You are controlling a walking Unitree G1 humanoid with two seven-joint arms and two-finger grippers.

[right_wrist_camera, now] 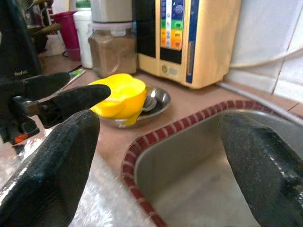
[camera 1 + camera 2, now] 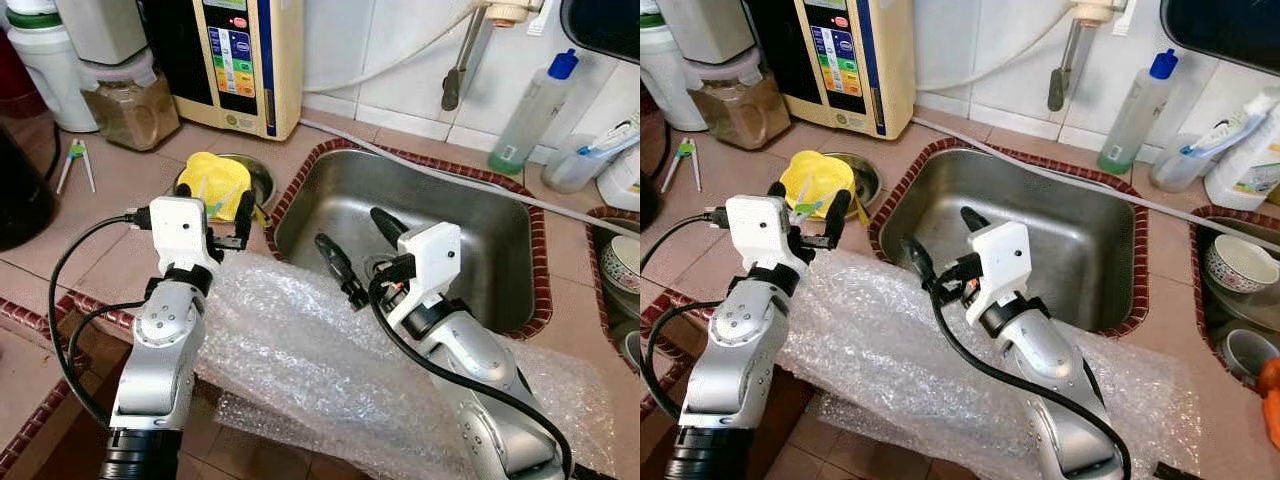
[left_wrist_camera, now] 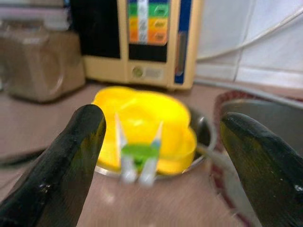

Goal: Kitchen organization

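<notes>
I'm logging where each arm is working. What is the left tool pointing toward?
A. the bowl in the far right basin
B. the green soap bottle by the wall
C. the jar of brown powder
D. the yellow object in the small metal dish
D: the left tool stands open over the counter, and its wrist view shows the yellow object in the metal dish straight ahead between its fingers.
</notes>
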